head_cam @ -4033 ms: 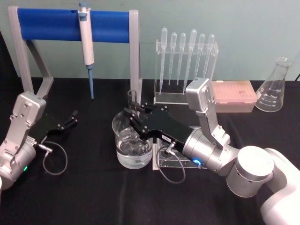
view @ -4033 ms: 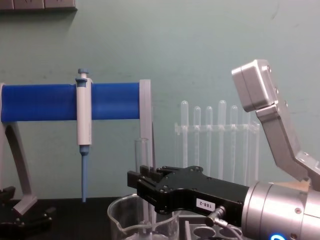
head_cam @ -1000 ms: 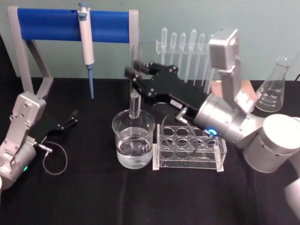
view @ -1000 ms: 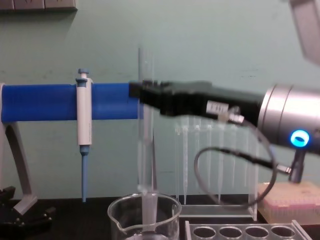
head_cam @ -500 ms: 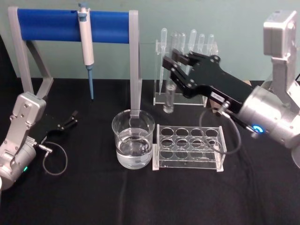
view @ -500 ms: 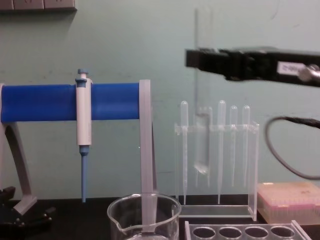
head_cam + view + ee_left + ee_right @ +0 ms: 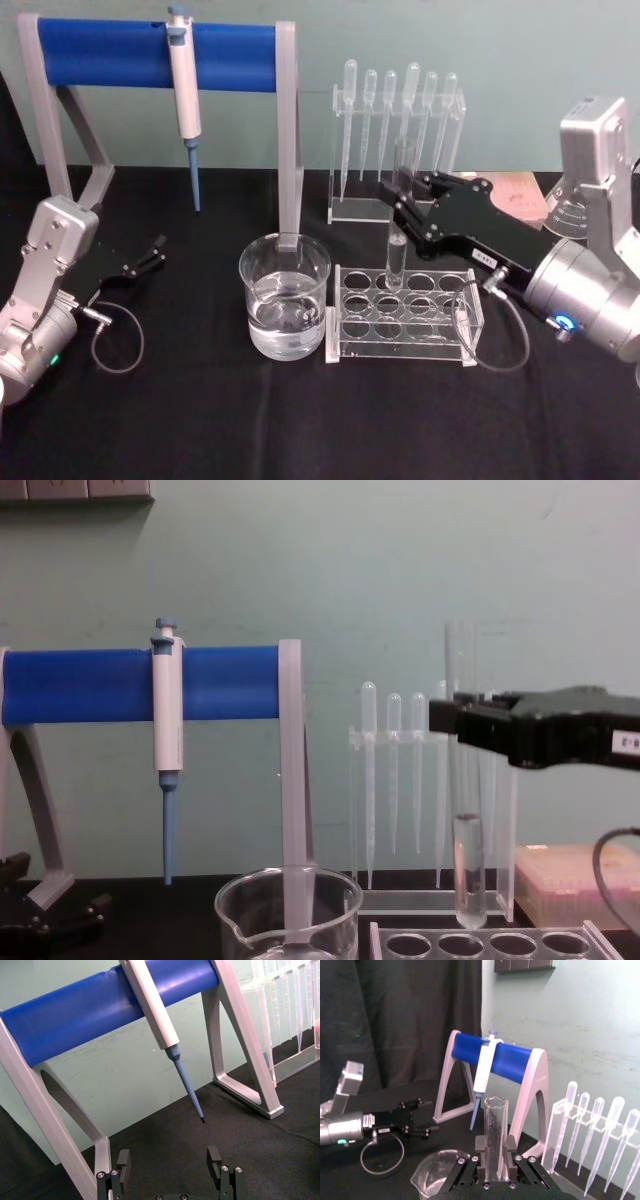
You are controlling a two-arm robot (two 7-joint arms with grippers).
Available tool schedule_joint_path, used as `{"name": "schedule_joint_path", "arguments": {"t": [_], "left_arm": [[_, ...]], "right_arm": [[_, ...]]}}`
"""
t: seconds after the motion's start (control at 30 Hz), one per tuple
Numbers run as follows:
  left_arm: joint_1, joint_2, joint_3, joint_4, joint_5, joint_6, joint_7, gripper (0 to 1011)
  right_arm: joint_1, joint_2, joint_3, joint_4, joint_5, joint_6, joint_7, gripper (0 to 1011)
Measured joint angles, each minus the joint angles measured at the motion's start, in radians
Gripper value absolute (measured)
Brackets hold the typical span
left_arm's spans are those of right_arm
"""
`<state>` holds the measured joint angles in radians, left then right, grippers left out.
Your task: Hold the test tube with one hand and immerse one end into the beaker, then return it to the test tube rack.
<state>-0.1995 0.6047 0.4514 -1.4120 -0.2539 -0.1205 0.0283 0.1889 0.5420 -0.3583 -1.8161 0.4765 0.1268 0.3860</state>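
Note:
My right gripper [image 7: 403, 207] is shut on the test tube [image 7: 397, 240], a clear glass tube held upright by its upper part. The tube's rounded bottom hangs just above a back-row hole of the clear tube rack [image 7: 404, 316]. In the chest view the tube [image 7: 466, 810] shows clear liquid in its lower part, below the gripper [image 7: 462, 726]. The beaker [image 7: 285, 293], partly filled with clear liquid, stands left of the rack, apart from the tube. In the right wrist view the tube [image 7: 495, 1130] stands between the gripper [image 7: 495, 1152] fingers. My left gripper [image 7: 152, 252] rests open at the table's left.
A blue-barred stand [image 7: 150, 55] holds a white and blue pipette [image 7: 184, 90] at the back left. A clear holder with several plastic pipettes [image 7: 398, 130] stands behind the rack. A flask [image 7: 570, 205] and a pink tip box [image 7: 575, 875] sit at the back right.
The right gripper lifted the tube out of the beaker, carried it right, and has now lowered it to just above the rack. The left arm has not moved.

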Motion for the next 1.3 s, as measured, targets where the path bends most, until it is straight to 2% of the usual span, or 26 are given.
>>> {"name": "schedule_joint_path", "arguments": {"t": [0.63,1.3], "left_arm": [[0.000,0.000,0.000,0.000,0.000,0.000,0.000,1000],[0.000,0.000,0.000,0.000,0.000,0.000,0.000,1000]], "right_arm": [[0.002,-0.030,-0.039,0.084,-0.063,0.007,0.008,224],[-0.008,-0.047,-0.054,0.146,-0.109,0.010,0.025,224]]}}
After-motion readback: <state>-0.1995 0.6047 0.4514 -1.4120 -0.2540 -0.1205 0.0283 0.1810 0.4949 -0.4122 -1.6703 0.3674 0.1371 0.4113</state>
